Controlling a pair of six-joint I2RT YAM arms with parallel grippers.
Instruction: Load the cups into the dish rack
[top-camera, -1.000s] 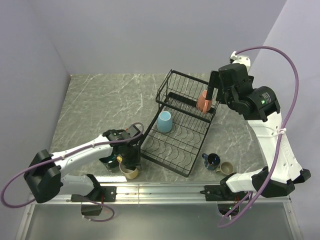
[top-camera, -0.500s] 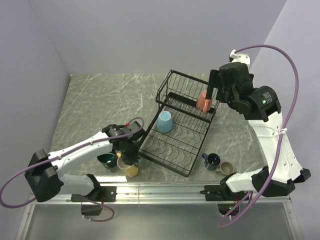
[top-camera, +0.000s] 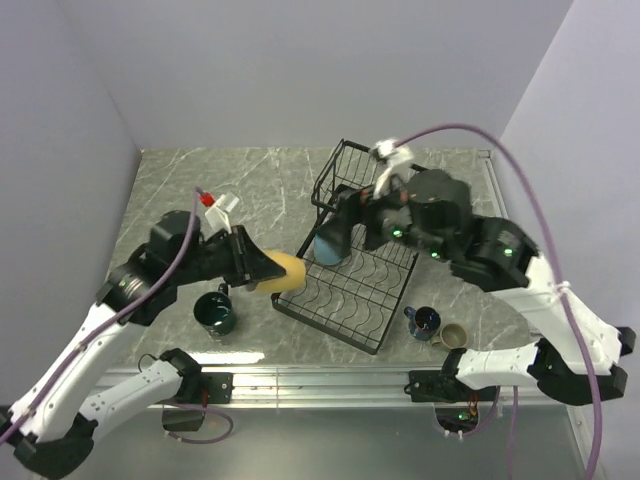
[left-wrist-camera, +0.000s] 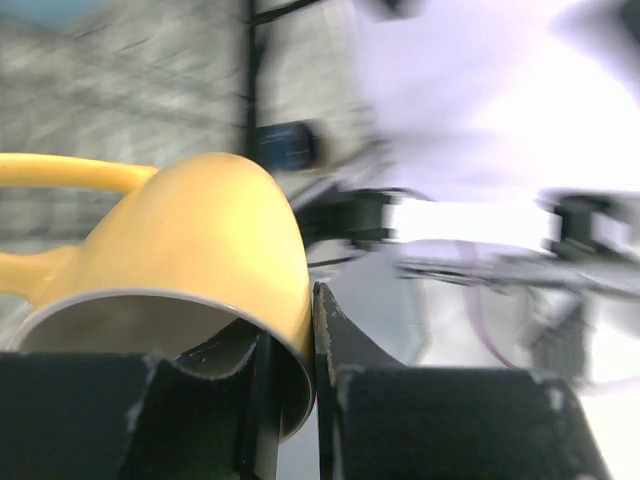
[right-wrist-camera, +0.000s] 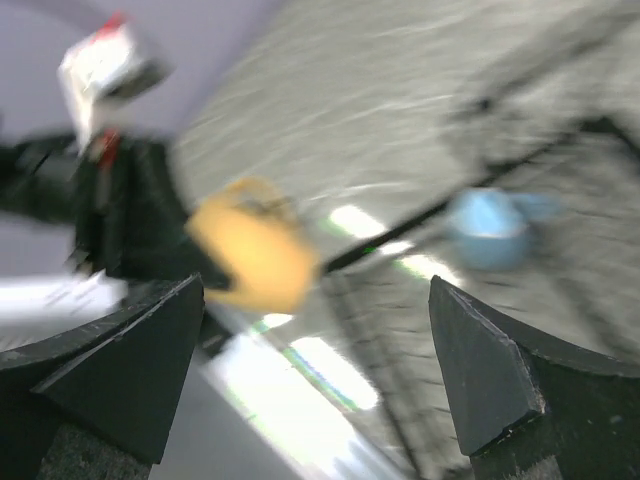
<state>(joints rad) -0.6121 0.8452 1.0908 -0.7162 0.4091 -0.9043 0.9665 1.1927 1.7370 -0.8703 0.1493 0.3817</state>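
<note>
Marble table (top-camera: 200, 190); yellow mug (left-wrist-camera: 200, 240) rim between left fingers (left-wrist-camera: 345, 345).

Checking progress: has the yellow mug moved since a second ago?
Yes. Left gripper holds the yellow mug, lifted off the table toward the dish rack's left edge.
</note>
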